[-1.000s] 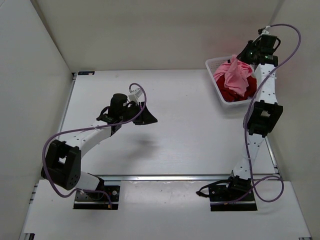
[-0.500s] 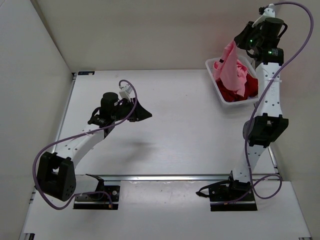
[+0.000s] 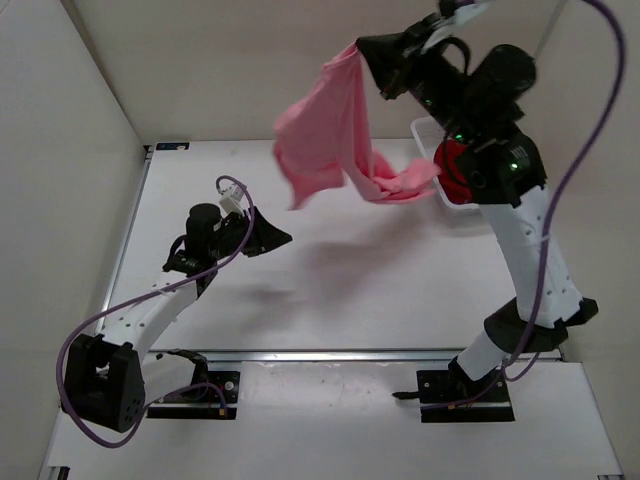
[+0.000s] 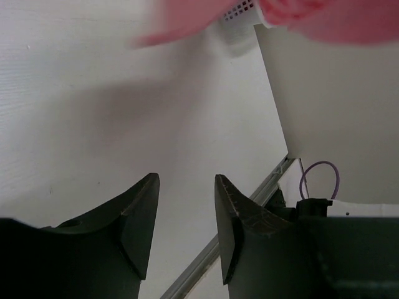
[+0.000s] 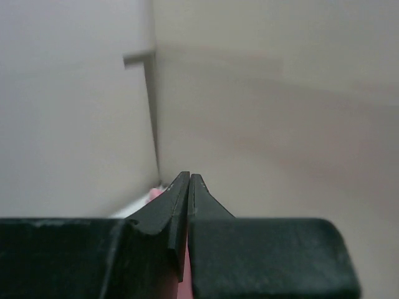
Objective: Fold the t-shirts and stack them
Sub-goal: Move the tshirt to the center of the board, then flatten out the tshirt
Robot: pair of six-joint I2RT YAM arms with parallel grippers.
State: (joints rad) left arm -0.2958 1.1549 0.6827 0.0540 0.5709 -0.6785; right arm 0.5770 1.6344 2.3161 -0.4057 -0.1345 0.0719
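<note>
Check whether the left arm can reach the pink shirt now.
Probably yes: the pink shirt hangs in the air from the shut right gripper, its lower edge near the open, empty left gripper, with nothing between.

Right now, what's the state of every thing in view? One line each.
pink t-shirt: in the air, hanging from the right gripper, one end trailing to the basket.
dark red t-shirt: bunched up in the basket.
basket: on the table's far right corner, partly hidden by the right arm.
right gripper: raised high, jaws shut on the pink t-shirt.
left gripper: above the table, jaws apart, empty.
</note>
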